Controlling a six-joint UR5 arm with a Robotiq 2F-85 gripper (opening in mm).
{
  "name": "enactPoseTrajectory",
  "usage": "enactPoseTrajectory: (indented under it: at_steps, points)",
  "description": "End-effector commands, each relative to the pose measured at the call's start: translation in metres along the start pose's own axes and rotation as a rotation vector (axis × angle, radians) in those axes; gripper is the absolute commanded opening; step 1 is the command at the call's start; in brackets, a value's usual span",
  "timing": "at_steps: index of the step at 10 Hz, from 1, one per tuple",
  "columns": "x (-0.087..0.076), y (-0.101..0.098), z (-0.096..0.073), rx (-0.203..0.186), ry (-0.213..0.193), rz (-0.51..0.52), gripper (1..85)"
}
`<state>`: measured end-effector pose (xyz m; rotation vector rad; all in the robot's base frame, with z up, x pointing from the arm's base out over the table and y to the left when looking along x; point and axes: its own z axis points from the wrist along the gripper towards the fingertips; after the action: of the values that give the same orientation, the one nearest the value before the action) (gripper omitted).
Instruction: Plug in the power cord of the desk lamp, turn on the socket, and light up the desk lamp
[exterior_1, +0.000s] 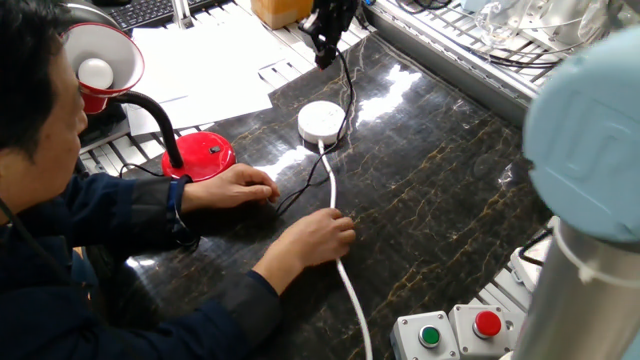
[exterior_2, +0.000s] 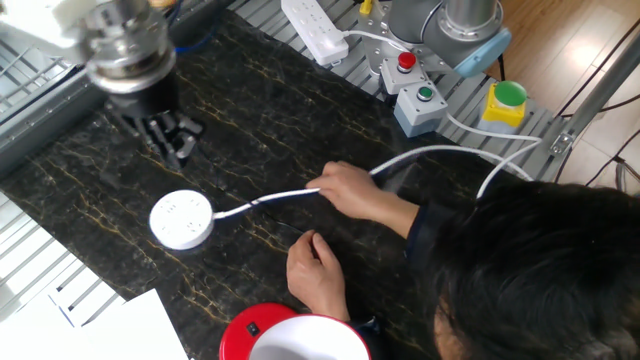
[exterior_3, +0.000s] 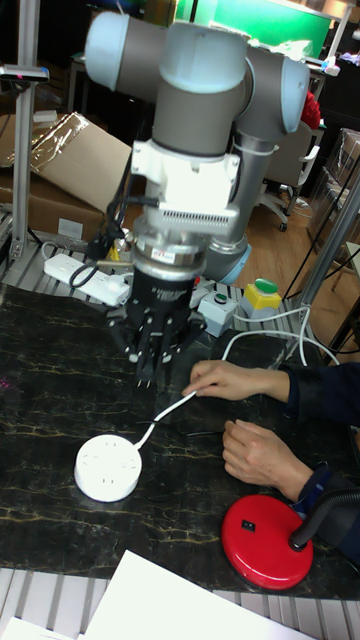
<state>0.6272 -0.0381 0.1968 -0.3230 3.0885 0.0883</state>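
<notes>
The table (exterior_2: 300, 120), a dark marbled slab, is carrying the items under inspection. The robot arm (exterior_3: 200, 130) is standing over its far side, with the gripper (exterior_3: 150, 375) hanging above the slab, beyond the socket and apart from it. The fingers (exterior_3: 143, 362) are pointing down; they are closed, and a thin black wire appears to be hanging from them in one fixed view, though a grip on it cannot be confirmed.

A person is leaning over the near edge. One hand (exterior_2: 345, 190) is gripping the thick white cable (exterior_2: 440, 152), shifting it about; the other hand (exterior_2: 317, 270) is resting with its fingers curled just beside the lamp base.

The desk lamp (exterior_1: 198, 155) is standing at the table edge, round red base down, black neck curving up to the red shade, bulb unlit.

The socket (exterior_2: 182, 219), a round white puck, is lying flat on the slab with holes facing up, near the middle, between the gripper and the hands. Its white cable is running from it under the person's hand.

The power cord (exterior_1: 305, 187) is lying slack near the socket; its plug cannot be made out.
</notes>
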Motion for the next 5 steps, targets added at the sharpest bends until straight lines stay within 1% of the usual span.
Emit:
enactPoseTrajectory:
  at_steps: [1,2,3,4,5]
  points:
    - [-0.034,-0.017,0.012,-0.009,-0.017,-0.014,1.0]
    - [-0.042,-0.018,0.022,-0.025,-0.043,-0.014,1.0]
    - [-0.043,-0.019,0.021,-0.034,-0.045,-0.012,1.0]
    - [-0.04,-0.019,0.013,-0.043,-0.033,-0.005,1.0]
    - [-0.033,-0.016,-0.005,-0.053,-0.016,0.0,1.0]
